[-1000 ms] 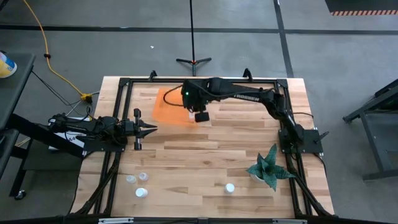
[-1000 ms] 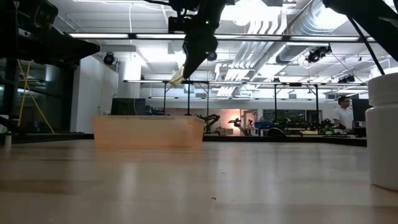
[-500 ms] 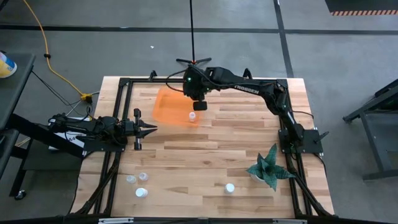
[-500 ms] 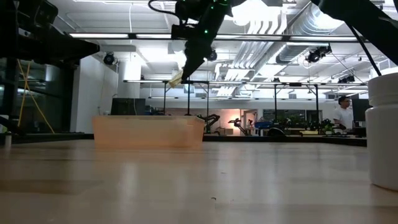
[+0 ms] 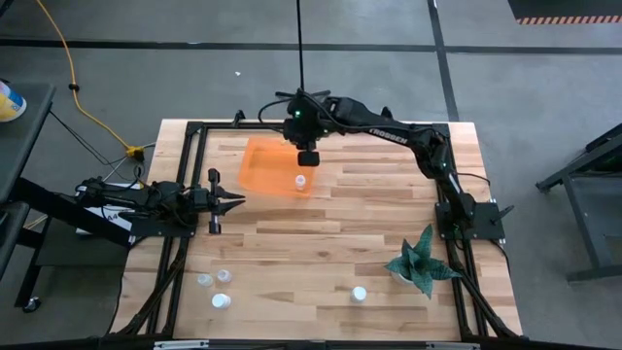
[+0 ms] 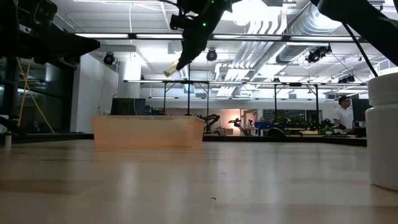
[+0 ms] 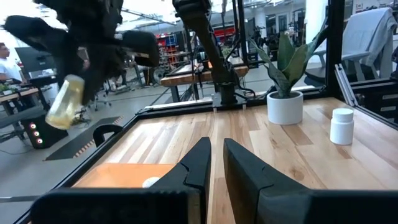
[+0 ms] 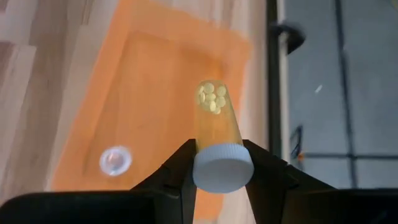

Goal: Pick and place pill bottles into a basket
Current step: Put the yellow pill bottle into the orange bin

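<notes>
1. We have the right gripper (image 8: 221, 163) clenched on a pill bottle (image 8: 214, 134), its two fingers (image 8: 180, 165) pinching just behind the white cap; small pills show at the bottle's far end.
2. Directly below our claw lies the orange basket (image 8: 155, 81), so the bottle hangs high over it, tilted, well clear of the rim. That reads to us as a carry lined up for a drop.
3. One bottle (image 5: 300, 181) already sits inside the basket, near the claw's side of it.
4. Far from our claw, three bottles (image 5: 215, 289) cluster at the table's front, and another bottle (image 5: 359, 294) stands beside the potted plant (image 5: 420, 261).
5. Our left gripper (image 7: 214, 163) waits raised at the table's left edge, fingers nearly together, grasping nothing.
</notes>
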Robot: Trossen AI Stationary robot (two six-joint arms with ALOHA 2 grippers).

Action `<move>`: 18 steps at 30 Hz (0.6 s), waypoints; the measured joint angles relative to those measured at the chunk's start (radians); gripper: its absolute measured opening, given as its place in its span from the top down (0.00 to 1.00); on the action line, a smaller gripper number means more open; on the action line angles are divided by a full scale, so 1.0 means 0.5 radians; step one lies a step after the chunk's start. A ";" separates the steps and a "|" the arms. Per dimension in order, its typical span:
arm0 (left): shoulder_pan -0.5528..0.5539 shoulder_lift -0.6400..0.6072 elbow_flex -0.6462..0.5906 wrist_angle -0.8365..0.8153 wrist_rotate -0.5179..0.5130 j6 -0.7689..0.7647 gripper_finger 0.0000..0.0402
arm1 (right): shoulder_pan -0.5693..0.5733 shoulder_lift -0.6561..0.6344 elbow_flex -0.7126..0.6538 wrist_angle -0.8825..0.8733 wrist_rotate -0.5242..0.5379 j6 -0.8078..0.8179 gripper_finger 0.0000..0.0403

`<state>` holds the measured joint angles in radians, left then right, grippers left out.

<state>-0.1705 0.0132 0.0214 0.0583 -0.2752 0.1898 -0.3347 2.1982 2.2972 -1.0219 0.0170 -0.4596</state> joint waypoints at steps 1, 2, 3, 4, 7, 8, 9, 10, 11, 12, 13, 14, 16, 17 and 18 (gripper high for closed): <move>0.000 0.000 0.000 -0.003 0.000 0.000 0.80 | -0.002 0.016 -0.002 -0.059 0.000 0.022 0.74; 0.000 0.000 0.000 -0.005 0.000 0.000 0.80 | -0.002 0.033 -0.002 -0.117 0.001 0.031 0.74; 0.000 0.000 0.000 -0.007 0.000 0.000 0.80 | -0.002 0.047 -0.002 -0.169 0.001 0.043 0.74; 0.000 0.000 0.000 -0.014 -0.002 0.001 0.80 | -0.002 0.066 -0.003 -0.225 0.004 0.055 0.74; 0.000 0.000 0.000 -0.019 -0.008 0.001 0.80 | -0.002 0.109 -0.007 -0.364 0.003 0.080 0.74; 0.000 0.000 0.000 -0.019 -0.010 0.001 0.80 | -0.002 0.118 -0.007 -0.388 -0.004 0.088 0.74; 0.000 0.000 0.000 -0.018 -0.011 0.001 0.80 | -0.002 0.123 -0.007 -0.420 -0.013 0.109 0.74; 0.000 0.000 0.000 -0.019 -0.011 0.001 0.80 | -0.002 0.134 -0.006 -0.448 -0.016 0.125 0.74; 0.000 0.000 0.000 -0.019 -0.012 0.001 0.80 | -0.002 0.145 -0.006 -0.456 -0.016 0.129 0.74; 0.000 0.000 0.000 -0.019 -0.012 0.001 0.80 | -0.002 0.149 -0.006 -0.461 -0.018 0.133 0.74; 0.000 0.000 0.000 -0.019 -0.012 0.001 0.80 | -0.002 0.156 -0.006 -0.468 -0.017 0.134 0.74; 0.000 0.000 0.000 -0.018 -0.012 0.001 0.80 | -0.001 0.174 -0.006 -0.471 -0.017 0.133 0.74; 0.000 0.000 0.000 -0.019 -0.017 0.001 0.80 | 0.002 0.202 -0.006 -0.451 -0.017 0.131 0.74; 0.000 0.001 0.000 -0.019 -0.017 0.001 0.80 | 0.002 0.227 -0.006 -0.437 -0.009 0.115 0.74; 0.000 0.001 0.000 -0.018 -0.018 0.001 0.80 | 0.002 0.246 -0.006 -0.429 -0.005 0.095 0.74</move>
<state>-0.1704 0.0135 0.0216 0.0491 -0.2840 0.1902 -0.3336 2.3211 2.2940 -1.2363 0.0145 -0.4123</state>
